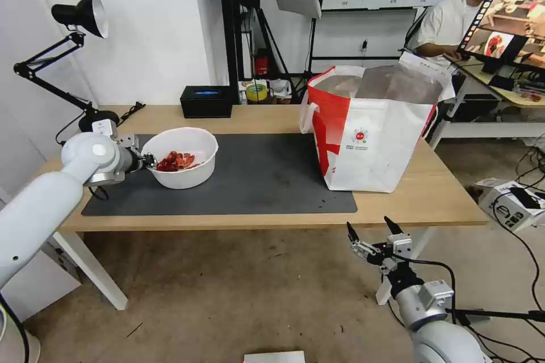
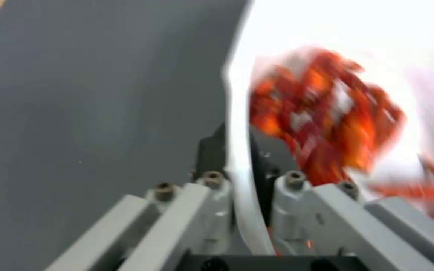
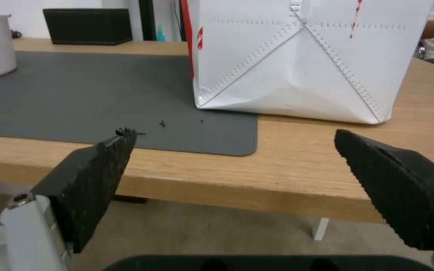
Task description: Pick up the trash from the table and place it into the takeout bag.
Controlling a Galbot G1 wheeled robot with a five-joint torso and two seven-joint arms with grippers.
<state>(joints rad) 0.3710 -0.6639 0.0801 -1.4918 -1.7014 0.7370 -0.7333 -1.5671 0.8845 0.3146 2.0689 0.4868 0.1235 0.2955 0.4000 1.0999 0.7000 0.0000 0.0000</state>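
white bowl [image 1: 183, 157] rim pinched by the left gripper [image 1: 149, 160], bag [image 1: 372, 127] well to its right; right gripper [image 1: 372, 231] hangs wide open, empty.

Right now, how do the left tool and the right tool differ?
The left tool is up at table height, shut on the rim of the white bowl of red shells; the right tool hangs in front of the table edge, holding nothing. In the left wrist view the left tool's fingers pinch the bowl wall; the right tool's pads stand wide apart. Both point toward the table.
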